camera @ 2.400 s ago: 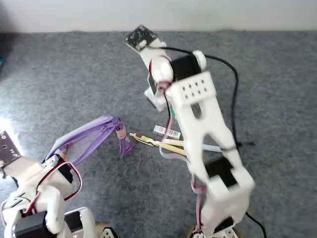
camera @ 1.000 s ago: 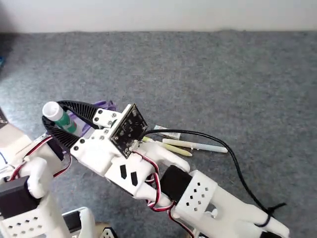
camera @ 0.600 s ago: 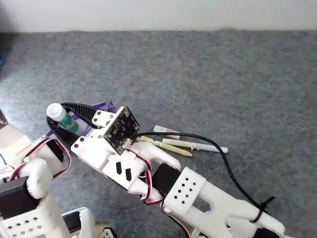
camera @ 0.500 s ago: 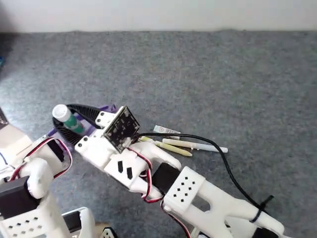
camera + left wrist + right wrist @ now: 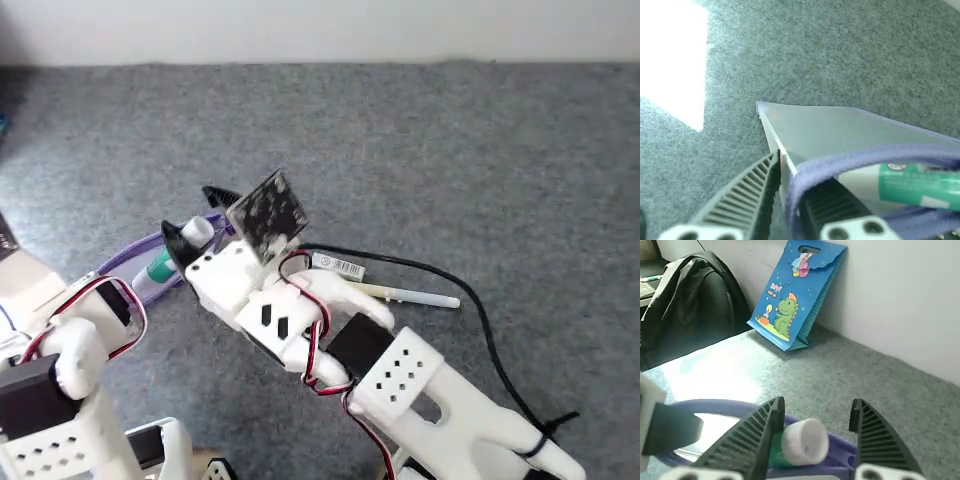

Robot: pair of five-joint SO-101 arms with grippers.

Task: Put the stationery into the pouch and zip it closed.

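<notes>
A: Looking at the right pincer (image 5: pixel 817 407), is it wide?

B: Wide, with the cap of the glue stick (image 5: pixel 805 441) between its jaws. The stick slants lower left into the pouch (image 5: pixel 840 130), which the left pincer (image 5: pixel 790 172) holds by the edge. A pen (image 5: pixel 420 296) lies right, nearer the right pincer.

Rough carpet-like table cover (image 5: pixel 500 150), smooth plastic pouch (image 5: pixel 840 127) with cloth edging, ribbed matt plastic right pincer (image 5: pixel 816 407)
</notes>
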